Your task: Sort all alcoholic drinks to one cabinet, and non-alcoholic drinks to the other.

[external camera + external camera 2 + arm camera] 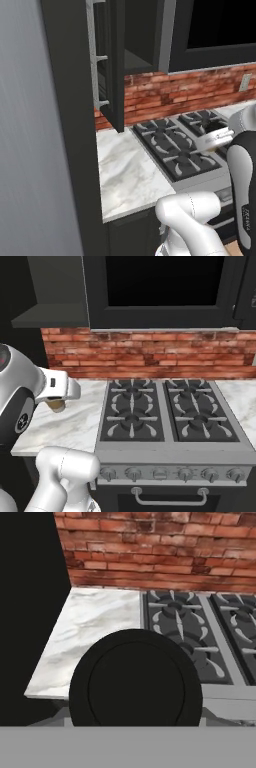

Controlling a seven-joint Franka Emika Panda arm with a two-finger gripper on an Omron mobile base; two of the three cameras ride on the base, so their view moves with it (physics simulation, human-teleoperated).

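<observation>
My end effector (pixel 135 724) grips a coffee cup (pixel 136 679) by its sides, dark lid facing the camera; marble surface (pixel 90 632) at ten o'clock; stove (pixel 200 632) at two o'clock.

One paper coffee cup (pixel 136 679) sits upright between the gripper's fingers, its round dark brown lid facing the hand camera; its tan base (pixel 56 404) hangs above the marble surface's (pixel 80 416) left end.
</observation>
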